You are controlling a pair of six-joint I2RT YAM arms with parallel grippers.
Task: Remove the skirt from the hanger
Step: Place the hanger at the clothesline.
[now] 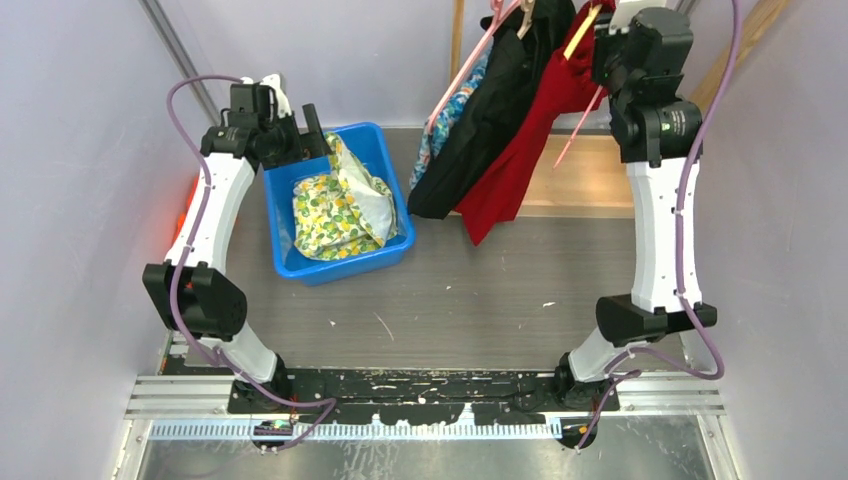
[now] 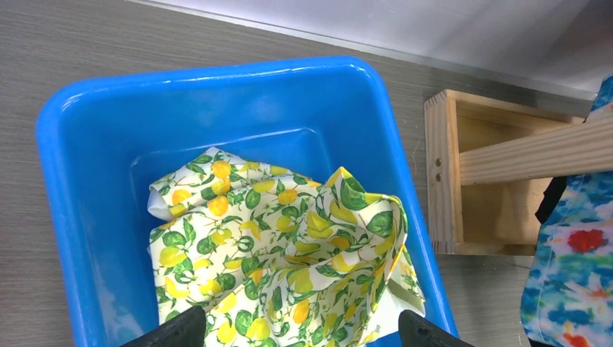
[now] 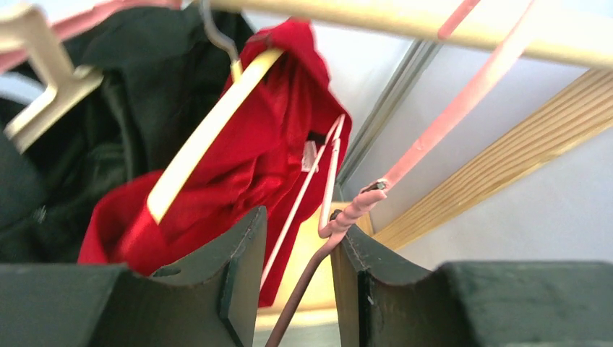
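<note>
The lemon-print skirt [image 1: 335, 205] lies crumpled in the blue bin [image 1: 335, 270]; it also shows in the left wrist view [image 2: 275, 246]. My left gripper [image 1: 315, 125] hovers over the bin's far edge, open and empty, its fingertips wide apart above the skirt [image 2: 296, 329]. My right gripper [image 1: 605, 40] is raised at the rack, partly closed. The bare pink wire hanger [image 3: 354, 206] is held in my right gripper; its twisted neck passes between the jaws and touches the right finger [image 3: 361, 267]. In the top view the pink hanger [image 1: 583, 122] hangs below the gripper.
A red garment [image 1: 520, 150] on a cream hanger [image 3: 202, 137], a black garment [image 1: 480, 120] and a colourful garment [image 1: 440, 135] hang on the rack left of my right gripper. The rack's wooden base [image 1: 585, 180] stands at the back right, beside the bin [image 2: 217, 72].
</note>
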